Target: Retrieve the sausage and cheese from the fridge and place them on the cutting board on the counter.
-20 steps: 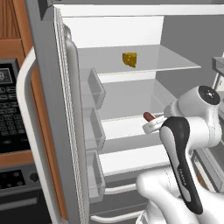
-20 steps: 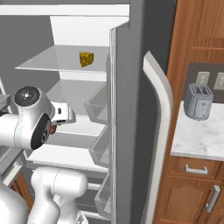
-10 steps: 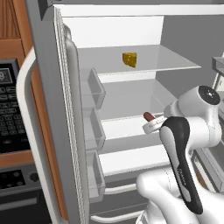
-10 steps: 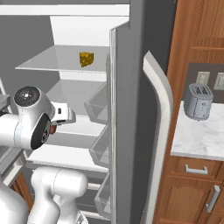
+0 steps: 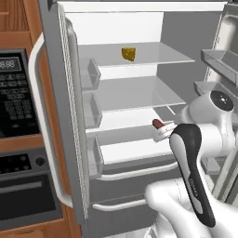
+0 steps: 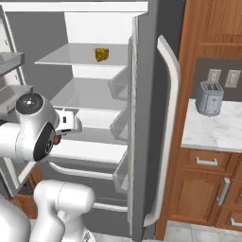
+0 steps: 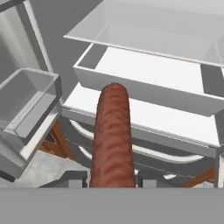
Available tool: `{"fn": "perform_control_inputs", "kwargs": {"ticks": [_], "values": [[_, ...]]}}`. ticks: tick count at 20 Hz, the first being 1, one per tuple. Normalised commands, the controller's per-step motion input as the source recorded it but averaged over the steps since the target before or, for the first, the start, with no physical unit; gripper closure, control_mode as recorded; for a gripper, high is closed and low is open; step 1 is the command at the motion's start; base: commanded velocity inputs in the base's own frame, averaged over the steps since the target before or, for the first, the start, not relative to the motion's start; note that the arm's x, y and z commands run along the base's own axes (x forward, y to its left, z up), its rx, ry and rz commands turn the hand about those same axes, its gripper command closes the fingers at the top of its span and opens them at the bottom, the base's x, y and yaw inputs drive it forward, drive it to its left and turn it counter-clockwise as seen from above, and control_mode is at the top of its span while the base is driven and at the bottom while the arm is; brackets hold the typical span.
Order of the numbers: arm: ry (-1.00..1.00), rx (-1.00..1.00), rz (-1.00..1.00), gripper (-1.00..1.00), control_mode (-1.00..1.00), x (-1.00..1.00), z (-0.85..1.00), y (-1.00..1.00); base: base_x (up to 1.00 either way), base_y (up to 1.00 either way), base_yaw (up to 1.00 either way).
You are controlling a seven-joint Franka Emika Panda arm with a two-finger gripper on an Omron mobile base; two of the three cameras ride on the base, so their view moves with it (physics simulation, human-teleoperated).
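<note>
Sausage [image 7: 112, 138] clenched in gripper [image 7: 111, 178] before open fridge [image 5: 139, 95]; cheese [image 5: 128, 54] on top shelf.

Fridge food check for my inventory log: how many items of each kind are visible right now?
Sausage, held between the fingers: 1
Cheese, on the top shelf of the fridge: 1
Total: 2

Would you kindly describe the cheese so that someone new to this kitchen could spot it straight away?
Look into the open fridge beside the black microwave. On its top glass shelf sits the cheese, a small yellow-orange wedge. It stands alone there, unlike the dark red sausage lower down.
</note>
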Motion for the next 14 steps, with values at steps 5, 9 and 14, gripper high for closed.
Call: {"fn": "perform_control_inputs", "kwargs": {"ticks": [5,9,14], "values": [[0.0,0.0,0.0,1.0,1.0,0.0,0.0,0.0,-0.8,0.0,0.0],[0.0,0.0,0.0,1.0,1.0,0.0,0.0,0.0,-0.76,0.0,0.0],[0.0,0.0,0.0,1.0,1.0,0.0,0.0,0.0,-0.66,0.0,-0.02]]}}
